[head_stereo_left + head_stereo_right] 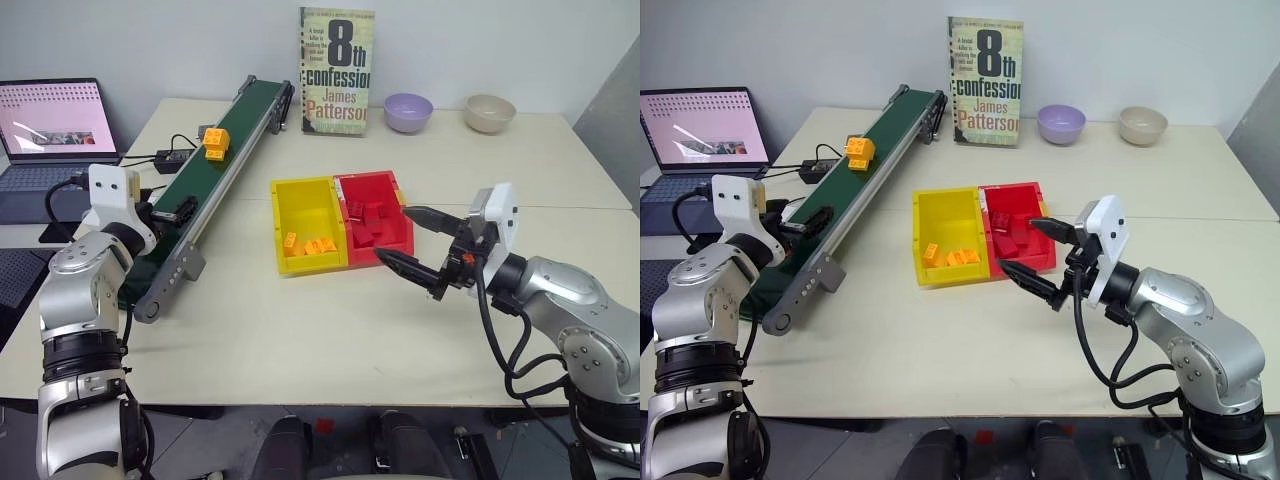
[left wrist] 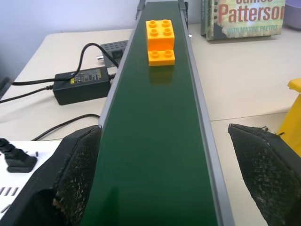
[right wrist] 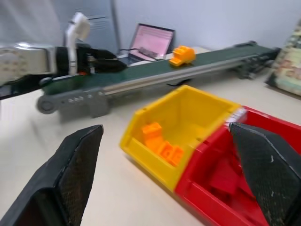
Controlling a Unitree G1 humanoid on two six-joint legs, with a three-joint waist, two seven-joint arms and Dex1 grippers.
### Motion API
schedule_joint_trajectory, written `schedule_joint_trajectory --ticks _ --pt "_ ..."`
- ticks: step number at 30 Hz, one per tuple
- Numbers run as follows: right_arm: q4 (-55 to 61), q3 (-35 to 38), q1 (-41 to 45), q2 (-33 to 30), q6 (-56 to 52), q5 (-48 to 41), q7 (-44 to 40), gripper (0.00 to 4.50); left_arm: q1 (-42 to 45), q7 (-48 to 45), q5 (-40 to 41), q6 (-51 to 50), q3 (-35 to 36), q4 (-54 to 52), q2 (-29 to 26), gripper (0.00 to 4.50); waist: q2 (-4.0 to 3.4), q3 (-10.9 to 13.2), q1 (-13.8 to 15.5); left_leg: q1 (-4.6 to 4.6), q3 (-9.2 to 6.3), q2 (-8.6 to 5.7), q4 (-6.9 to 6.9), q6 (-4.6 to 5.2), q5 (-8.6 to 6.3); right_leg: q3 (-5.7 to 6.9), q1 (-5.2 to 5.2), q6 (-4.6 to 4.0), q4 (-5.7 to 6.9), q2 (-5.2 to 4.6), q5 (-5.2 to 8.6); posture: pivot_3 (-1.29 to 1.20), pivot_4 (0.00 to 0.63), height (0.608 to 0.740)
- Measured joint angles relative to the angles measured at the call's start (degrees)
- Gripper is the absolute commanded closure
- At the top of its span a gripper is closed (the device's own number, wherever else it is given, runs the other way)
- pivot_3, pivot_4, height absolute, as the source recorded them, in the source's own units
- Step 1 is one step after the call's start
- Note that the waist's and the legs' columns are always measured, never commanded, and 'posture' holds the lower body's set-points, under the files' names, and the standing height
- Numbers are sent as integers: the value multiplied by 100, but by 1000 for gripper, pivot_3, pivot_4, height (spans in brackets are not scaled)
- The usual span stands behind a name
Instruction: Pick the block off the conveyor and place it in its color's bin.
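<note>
One small orange-yellow studded plastic block, likely light, rigid and smooth, rides the dark green conveyor belt; take its flat sides between the left gripper jaws, now spread wide.

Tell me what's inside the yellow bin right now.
The yellow bin holds a few orange bricks clustered at its near end. Its near wall hides part of the floor there.

An orange-yellow block sits on a dark green conveyor with grey rails. The yellow bin holds orange bricks, while the red bin holds dark red ones. A lilac bowl, a beige bowl and a greenish-grey book with black lettering, perhaps mottled, stand behind.
</note>
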State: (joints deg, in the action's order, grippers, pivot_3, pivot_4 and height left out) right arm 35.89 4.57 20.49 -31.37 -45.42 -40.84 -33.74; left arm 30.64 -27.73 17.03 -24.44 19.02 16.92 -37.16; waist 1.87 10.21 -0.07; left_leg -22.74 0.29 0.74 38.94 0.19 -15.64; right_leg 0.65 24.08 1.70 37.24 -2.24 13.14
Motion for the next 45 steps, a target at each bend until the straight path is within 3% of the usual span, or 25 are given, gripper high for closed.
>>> schedule_joint_trajectory --ticks 25,28,41,45 --pt "26 -37 95 -113 -54 -332 135 0 268 134 -108 302 -115 501 202 37 0 0 2 -5 -9 0 0 0 0 -2 1 0 1 -3 0 0 150 740" --pt "26 -31 122 -102 -98 -358 246 0 271 220 -110 341 -98 605 208 433 0 0 2 -6 -9 1 0 0 0 -2 2 0 1 -3 0 0 150 740" --pt "27 -23 262 -98 -138 -562 495 0 250 236 -107 350 -71 632 195 2974 0 0 0 -6 -11 0 0 0 0 -1 1 0 1 -5 -1 0 150 740" --pt "27 -24 282 -78 -146 -572 556 0 175 268 -103 320 -17 570 154 2964 0 0 0 -6 -10 0 0 0 0 -3 1 0 1 -6 -1 0 150 740"
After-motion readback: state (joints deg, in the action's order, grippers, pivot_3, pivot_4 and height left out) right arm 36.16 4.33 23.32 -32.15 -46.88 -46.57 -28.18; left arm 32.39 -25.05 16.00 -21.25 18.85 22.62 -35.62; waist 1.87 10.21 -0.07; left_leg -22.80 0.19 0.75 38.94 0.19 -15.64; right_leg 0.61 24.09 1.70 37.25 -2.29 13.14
